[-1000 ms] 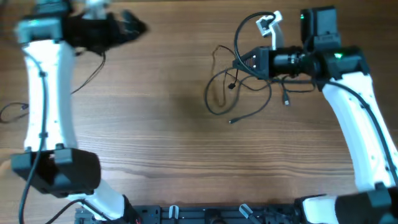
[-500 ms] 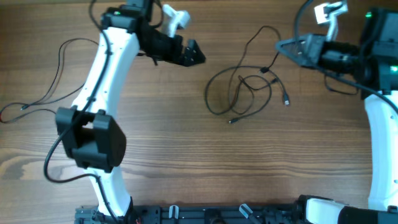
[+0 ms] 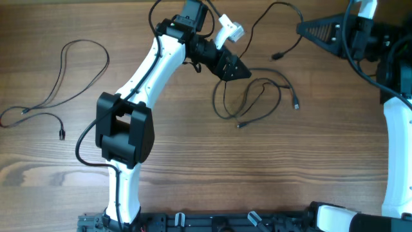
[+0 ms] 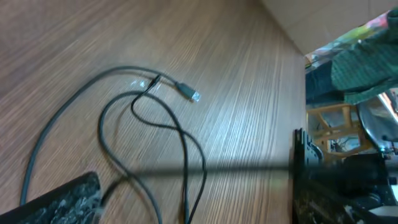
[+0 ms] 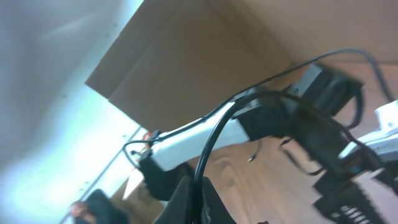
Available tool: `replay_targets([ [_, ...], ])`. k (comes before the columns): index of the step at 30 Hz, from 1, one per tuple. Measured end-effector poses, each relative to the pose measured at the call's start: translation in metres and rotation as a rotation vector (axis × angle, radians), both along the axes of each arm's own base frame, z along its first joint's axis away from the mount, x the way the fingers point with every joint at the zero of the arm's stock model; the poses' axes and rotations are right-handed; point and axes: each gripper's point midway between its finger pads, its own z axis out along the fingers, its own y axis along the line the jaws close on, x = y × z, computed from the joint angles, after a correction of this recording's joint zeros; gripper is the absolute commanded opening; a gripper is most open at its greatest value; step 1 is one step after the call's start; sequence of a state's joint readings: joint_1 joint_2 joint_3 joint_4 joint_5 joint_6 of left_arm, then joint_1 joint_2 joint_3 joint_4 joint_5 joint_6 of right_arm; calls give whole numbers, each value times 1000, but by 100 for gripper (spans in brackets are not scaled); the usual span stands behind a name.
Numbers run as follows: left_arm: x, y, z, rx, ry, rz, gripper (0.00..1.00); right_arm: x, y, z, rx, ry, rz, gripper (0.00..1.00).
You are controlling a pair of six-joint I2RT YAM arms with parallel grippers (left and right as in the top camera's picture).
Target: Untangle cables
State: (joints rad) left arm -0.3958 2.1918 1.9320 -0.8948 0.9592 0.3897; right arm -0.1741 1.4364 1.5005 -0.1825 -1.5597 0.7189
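Note:
A tangle of thin black cables (image 3: 247, 96) lies in loops at the table's middle. In the left wrist view the cables (image 4: 180, 134) show a silver-tipped plug (image 4: 190, 94). My left gripper (image 3: 239, 71) hovers over the tangle's upper left edge, open and empty; its fingers (image 4: 59, 198) stand wide apart either side of the strands. My right gripper (image 3: 301, 28) is at the far right, shut on one cable (image 5: 214, 130) whose plug end (image 3: 277, 57) hangs free. That cable arcs up and back into the tangle.
One separate thin cable (image 3: 107, 61) lies spread out at the far left, its plug (image 3: 62, 134) toward the front. The left arm's white link (image 3: 151, 71) crosses the table from the front edge. Bare wood lies between the two cable groups.
My left arm has swung from the far left to over the tangle. My right gripper has drawn back up and right, pulling one cable out of the tangle.

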Motion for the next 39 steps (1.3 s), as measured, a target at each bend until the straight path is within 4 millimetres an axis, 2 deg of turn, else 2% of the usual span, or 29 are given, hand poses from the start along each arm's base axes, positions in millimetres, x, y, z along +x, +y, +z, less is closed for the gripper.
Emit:
replay_targets([
  [4, 3, -5, 5, -32, -32, -11, 100, 0, 0, 0, 9, 46, 0, 4],
  [5, 6, -6, 7, -40, -46, -10, 95, 0, 0, 0, 9, 50, 0, 4],
  [6, 9, -7, 9, -48, -62, -6, 84, 0, 0, 0, 10, 53, 0, 4],
  [8, 18, -11, 14, -71, -88, 11, 11, 0, 0, 0, 12, 62, 0, 4],
  [9, 21, -13, 17, -80, -91, 23, 4, 0, 0, 0, 12, 63, 0, 4],
  [12, 25, -13, 18, -80, -58, 60, 4, 0, 0, 0, 11, 61, 0, 4],
  [14, 29, -5, 7, -10, 1, 130, 4, 0, 0, 0, 12, 62, 0, 4],
  [18, 40, 27, -17, 137, 97, 280, 4, 2, 0, 0, 11, 65, -11, 4],
  [20, 53, 54, -21, 173, 133, 370, 8, 3, -1, 0, 12, 70, -17, 4],
  [22, 64, 77, -13, 170, 144, 439, 59, 4, -1, -1, 16, 92, -21, 4],
  [23, 68, 90, 0, 157, 133, 469, 68, 5, -1, -1, 17, 99, -23, 5],
  [24, 67, 94, 11, 139, 125, 473, 72, 6, -1, -2, 18, 104, -24, 4],
  [26, 56, 89, 33, 79, 103, 412, 77, 7, -1, -2, 20, 118, -28, 4],
  [27, 42, 79, 48, 17, 109, 340, 79, 7, -1, -1, 22, 124, -28, 4],
  [30, 26, 61, 56, -35, 100, 245, 80, 9, -2, 8, 17, 74, -33, 4],
  [34, 14, 34, 66, -90, 43, 148, 79, 6, -1, 33, 4, -66, -32, 4],
  [39, 5, -2, 78, -147, -63, 55, 76, -17, 2, 68, 1, -177, -23, 4],
])
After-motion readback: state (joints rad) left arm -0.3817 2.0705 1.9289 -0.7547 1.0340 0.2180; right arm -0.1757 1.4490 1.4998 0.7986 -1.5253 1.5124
